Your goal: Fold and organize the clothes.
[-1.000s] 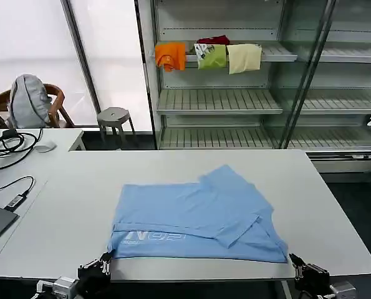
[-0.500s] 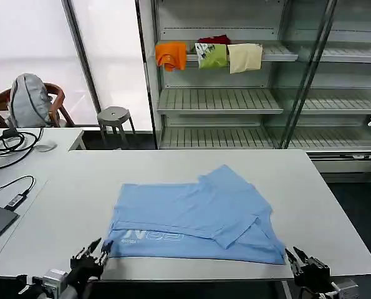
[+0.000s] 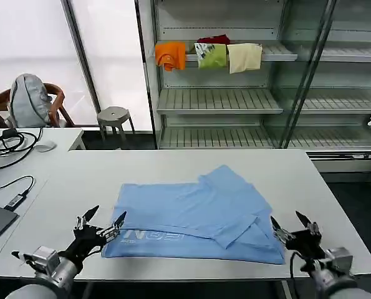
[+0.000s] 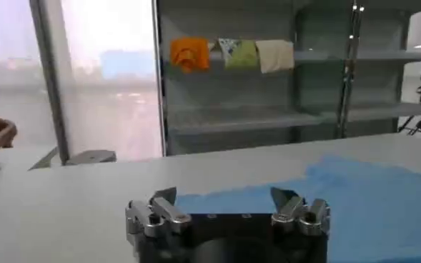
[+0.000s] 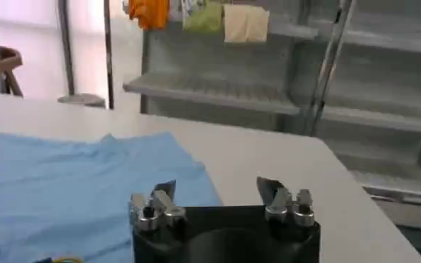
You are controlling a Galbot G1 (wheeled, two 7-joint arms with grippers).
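Note:
The light-blue T-shirt (image 3: 194,218) lies partly folded on the white table (image 3: 173,165), with whitish lettering along its near edge. It also spreads ahead in the left wrist view as blue fabric (image 4: 367,196) and in the right wrist view as blue fabric (image 5: 67,179). My left gripper (image 3: 100,222) is open at the shirt's near left corner, well above the table, holding nothing. My right gripper (image 3: 291,225) is open at the near right corner, also empty. Both pairs of fingers stand wide apart in the wrist views, left gripper (image 4: 226,198), right gripper (image 5: 216,188).
A glass-fronted shelf unit (image 3: 235,93) stands behind the table, with orange (image 3: 170,55), green (image 3: 212,56) and cream (image 3: 244,57) garments on its top shelf. A side desk with cables (image 3: 10,149), a chair with a grey bag (image 3: 28,103) and a stool (image 3: 113,117) are at the left.
Both grippers have risen from just above the table's near edge and opened beside the shirt's near corners. The shirt's near edge has barely moved.

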